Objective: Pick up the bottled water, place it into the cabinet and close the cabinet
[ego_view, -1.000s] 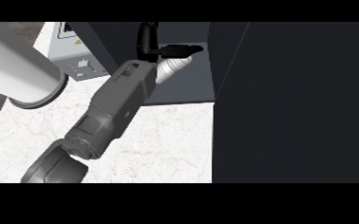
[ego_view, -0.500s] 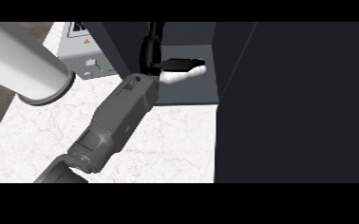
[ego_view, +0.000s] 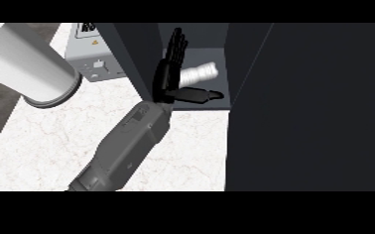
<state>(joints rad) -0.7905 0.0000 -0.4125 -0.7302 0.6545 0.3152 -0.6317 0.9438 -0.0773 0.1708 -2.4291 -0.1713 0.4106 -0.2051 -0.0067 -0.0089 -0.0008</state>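
Note:
The bottled water (ego_view: 201,72), pale with a ribbed body, lies on its side on the grey floor of the open dark cabinet (ego_view: 212,103). My left hand (ego_view: 168,74) is inside the cabinet just left of the bottle. Its fingers (ego_view: 176,44) point straight up and its thumb (ego_view: 199,94) sticks out to the right below the bottle. The hand is open and no finger curls round the bottle. Part of the bottle's left end is hidden behind the palm. My right hand does not show.
A tall dark panel (ego_view: 300,109), apparently the cabinet's door, fills the right side. A grey appliance (ego_view: 92,59) stands left of the cabinet wall (ego_view: 135,59). A thick grey cylinder (ego_view: 33,69) crosses the upper left over the marble counter (ego_view: 44,144).
The fingers of my left hand have straightened and come off the bottle, which now lies on the cabinet floor. The whole view has shifted to the right.

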